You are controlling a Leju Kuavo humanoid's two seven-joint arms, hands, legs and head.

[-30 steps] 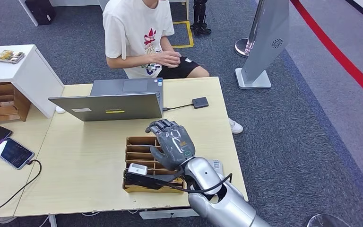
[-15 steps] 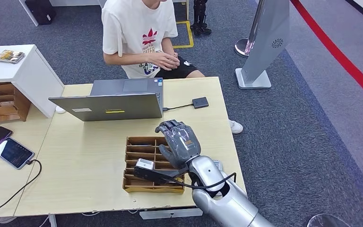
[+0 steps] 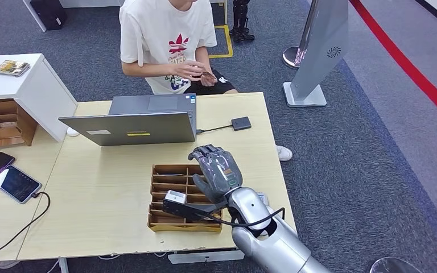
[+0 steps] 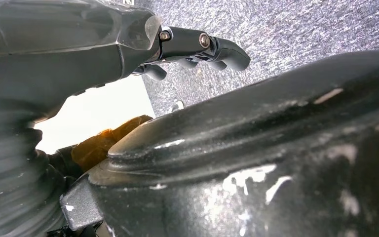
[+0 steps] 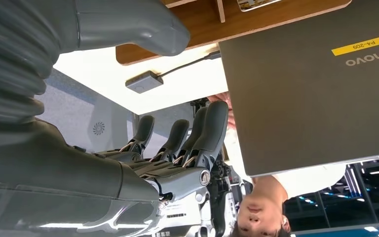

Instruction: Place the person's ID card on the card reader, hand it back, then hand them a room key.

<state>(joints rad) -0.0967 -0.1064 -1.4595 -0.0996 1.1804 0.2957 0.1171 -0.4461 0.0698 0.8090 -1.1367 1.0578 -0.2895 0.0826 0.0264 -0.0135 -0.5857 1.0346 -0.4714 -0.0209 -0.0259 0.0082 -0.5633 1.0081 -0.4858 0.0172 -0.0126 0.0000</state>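
The ID card [image 3: 207, 74] is a small brownish card held in the person's hands [image 3: 196, 70], at the far side of the desk [image 3: 91, 187]. The card reader [image 3: 240, 123], a small dark square on a cable, lies on the desk beside the open laptop [image 3: 134, 120]. The right hand [image 3: 216, 170] hovers over the wooden divided tray [image 3: 162, 196], fingers [image 5: 212, 128] apart, grasping nothing. The left hand [image 4: 197, 47] hangs over grey carpet [image 4: 296, 24] with its fingers curled, nothing in them.
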